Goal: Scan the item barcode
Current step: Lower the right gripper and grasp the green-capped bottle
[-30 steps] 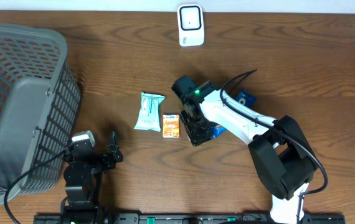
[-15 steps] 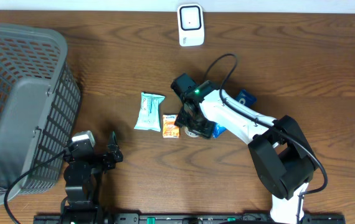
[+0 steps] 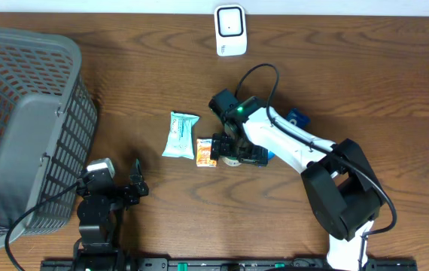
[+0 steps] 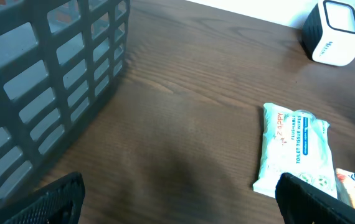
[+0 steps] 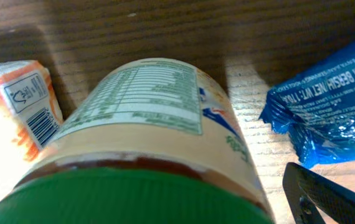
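Green-lidded jar [image 5: 146, 93] sits between right jaws, lid toward wrist camera; jaws seemingly apart. Left jaws apart, well away at lower left; right arm [image 3: 290, 143] nearer.

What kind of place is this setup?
Probably a mock shop checkout on a wooden table: white barcode scanner, grey shopping basket, packaged goods such as a wipes pack.

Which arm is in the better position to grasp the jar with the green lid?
Right. The right gripper hangs open at the jar, while the left gripper sits far off beside the basket.
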`<state>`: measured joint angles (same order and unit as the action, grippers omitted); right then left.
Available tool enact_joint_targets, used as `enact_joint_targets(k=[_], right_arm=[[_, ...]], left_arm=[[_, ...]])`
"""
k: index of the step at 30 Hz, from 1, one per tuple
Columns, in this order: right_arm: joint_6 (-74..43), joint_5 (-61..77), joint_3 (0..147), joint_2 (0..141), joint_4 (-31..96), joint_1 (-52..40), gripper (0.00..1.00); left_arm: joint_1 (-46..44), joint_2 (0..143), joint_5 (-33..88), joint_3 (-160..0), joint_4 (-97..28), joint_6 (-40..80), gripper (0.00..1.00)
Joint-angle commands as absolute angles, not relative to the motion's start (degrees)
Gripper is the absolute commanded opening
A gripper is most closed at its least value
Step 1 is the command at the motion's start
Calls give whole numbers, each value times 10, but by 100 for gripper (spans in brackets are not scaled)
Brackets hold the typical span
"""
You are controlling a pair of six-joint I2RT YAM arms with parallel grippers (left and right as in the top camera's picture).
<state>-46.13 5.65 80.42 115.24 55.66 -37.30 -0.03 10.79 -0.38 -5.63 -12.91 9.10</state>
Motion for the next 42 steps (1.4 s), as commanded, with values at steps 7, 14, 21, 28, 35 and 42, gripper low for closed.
enact_joint_targets(k=[7,14,21,28,35,42], right_arm=[[-502,106,820,1154,561,-318,99],[-541,106,820,1154,562,-316,99],[-550,75,820,1154,557,-318,78],[-425,46,820,1154,579,-324,68],[-201,46,821,1154,589,-323,57],[-219,46,879,1154,657,-323,99]], left_arm=[[3,110,-11,-40,-129,86,98],[3,110,-11,-40,-129,86,98],[3,110,-11,-40,-129,86,98],[3,110,-11,-40,-129,86,98],[3,110,-11,-40,-129,86,98],[3,110,-11,-40,-129,86,98]])
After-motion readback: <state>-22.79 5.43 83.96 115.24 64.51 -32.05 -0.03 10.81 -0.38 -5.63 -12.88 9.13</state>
